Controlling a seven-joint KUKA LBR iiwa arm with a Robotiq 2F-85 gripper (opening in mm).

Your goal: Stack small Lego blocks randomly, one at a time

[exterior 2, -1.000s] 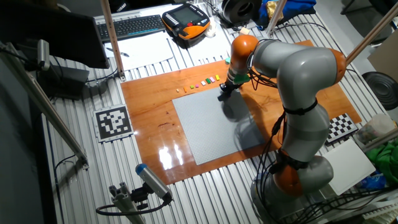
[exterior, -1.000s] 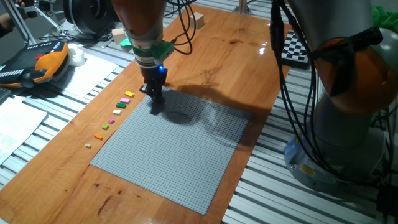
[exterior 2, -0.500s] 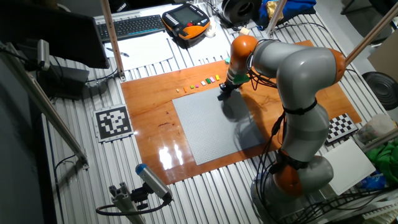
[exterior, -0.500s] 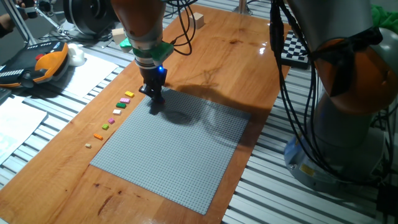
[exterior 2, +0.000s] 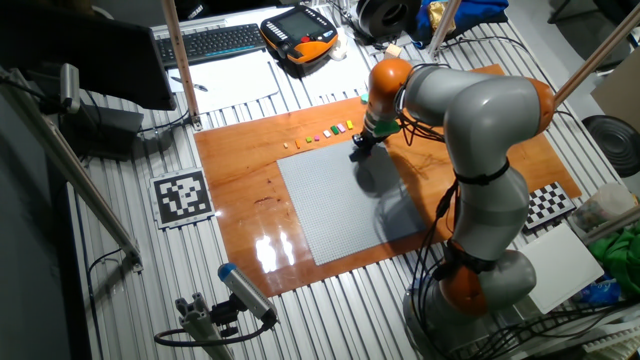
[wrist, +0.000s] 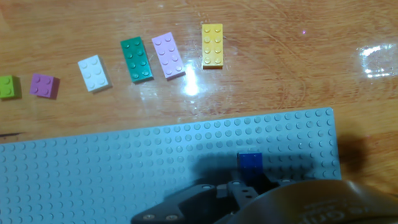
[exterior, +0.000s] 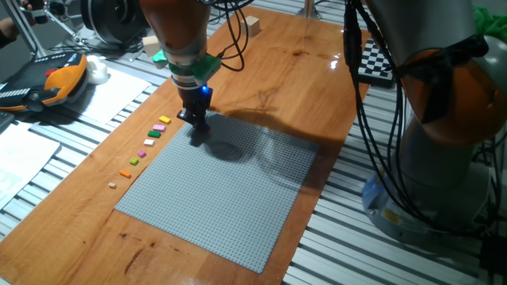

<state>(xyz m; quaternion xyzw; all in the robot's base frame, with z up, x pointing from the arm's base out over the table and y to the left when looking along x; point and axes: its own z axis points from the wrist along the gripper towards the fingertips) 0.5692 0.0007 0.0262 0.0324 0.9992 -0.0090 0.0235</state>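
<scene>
My gripper [exterior: 196, 136] stands at the far left corner of the grey baseplate [exterior: 230, 198], its tips a little above the studs. In the hand view a blue Lego block [wrist: 250, 163] sits right at the tips of my gripper [wrist: 249, 179], which looks shut on it. On the wood beside the plate lie other small Lego blocks in a row: yellow [wrist: 212, 45], pink [wrist: 168, 55], green [wrist: 137, 59], white [wrist: 94, 73], purple [wrist: 43, 86] and lime [wrist: 7, 87]. An orange block [exterior: 124, 173] and a tan one [exterior: 112, 185] end the row.
Two wooden cubes [exterior: 150, 43] [exterior: 252, 24] rest at the back of the table. A checkerboard [exterior: 372, 59] lies at the right edge, a teach pendant [exterior: 55, 83] off the table to the left. The arm's base [exterior: 444, 158] rises at the right.
</scene>
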